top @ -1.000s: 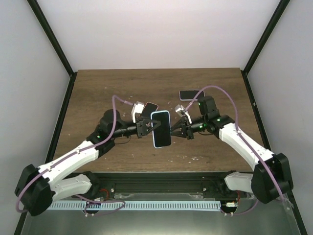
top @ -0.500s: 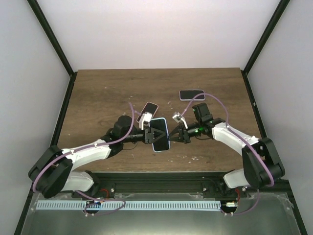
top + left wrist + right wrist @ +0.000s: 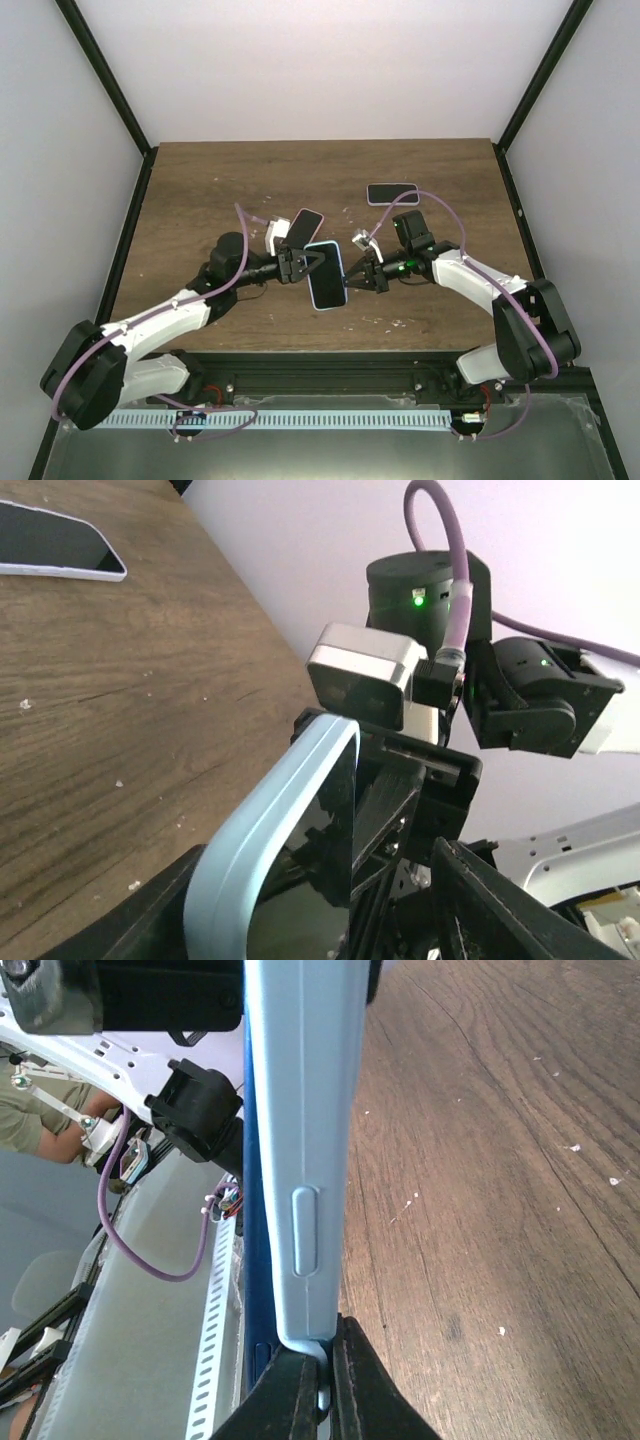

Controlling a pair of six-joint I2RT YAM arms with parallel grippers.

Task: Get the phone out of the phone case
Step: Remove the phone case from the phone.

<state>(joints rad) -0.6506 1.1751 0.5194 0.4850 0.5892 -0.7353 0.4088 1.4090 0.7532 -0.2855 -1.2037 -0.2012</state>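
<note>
The phone in its light blue phone case (image 3: 327,276) hangs above the table's middle, between the two grippers. My right gripper (image 3: 352,277) is shut on the case's edge, and in the right wrist view its tips (image 3: 322,1360) pinch the pale blue lip of the case (image 3: 300,1110). The dark blue edge of the phone (image 3: 250,1260) shows just left of that lip. My left gripper (image 3: 312,262) is open, with its fingers (image 3: 480,890) spread to either side of the case (image 3: 265,830). The dark screen (image 3: 335,810) faces the right finger, a wide gap between them.
Two other phones lie flat on the wooden table (image 3: 200,200): one behind the left gripper (image 3: 306,224) and one at the back right (image 3: 392,193). A phone (image 3: 55,545) also shows top left in the left wrist view. Black frame posts stand at the table's sides.
The left gripper has opened and let go of the cased phone, drawing back a little to the left. Both grippers and the phone moved lower. The right gripper kept its grip.
</note>
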